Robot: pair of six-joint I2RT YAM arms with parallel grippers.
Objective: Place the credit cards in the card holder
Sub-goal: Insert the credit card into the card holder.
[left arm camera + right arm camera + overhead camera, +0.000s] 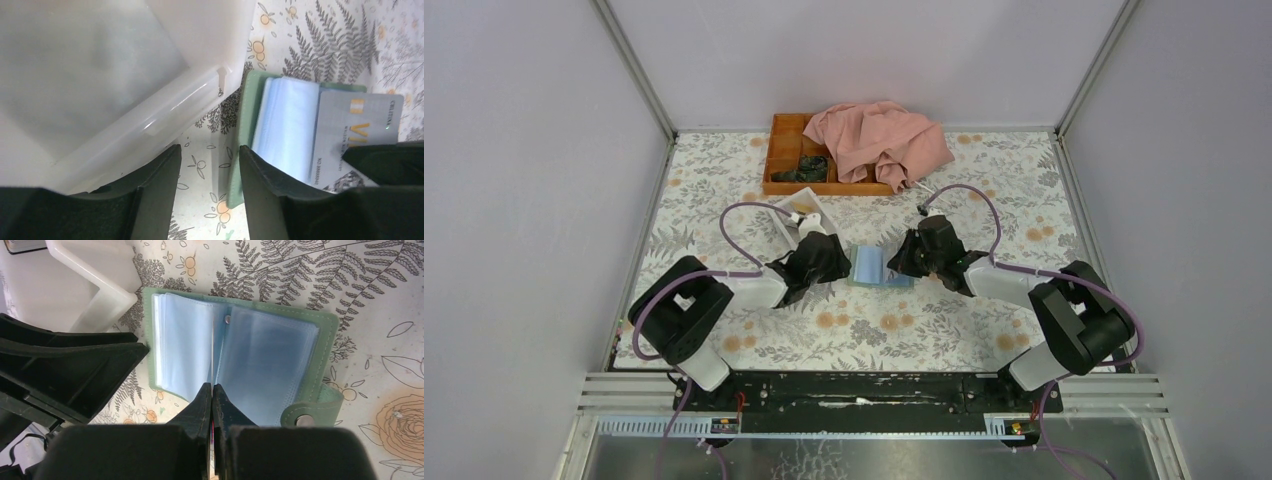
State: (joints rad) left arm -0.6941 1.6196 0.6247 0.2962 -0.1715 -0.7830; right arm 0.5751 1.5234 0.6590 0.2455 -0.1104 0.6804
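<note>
Right pincer (212, 390) grips credit card (350, 125)

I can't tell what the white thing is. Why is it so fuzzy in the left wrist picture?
Left wrist view: the white box is close to the lens, blurred and washed out; the grey card is sharper. Top view: evenly lit, no glare.

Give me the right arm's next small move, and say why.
Probably ease the right gripper forward so the grey credit card slides deeper between the clear sleeves. The card is pinched edge-on at the open card holder, only partly over it, and the open left gripper sits at the holder's other edge.
</note>
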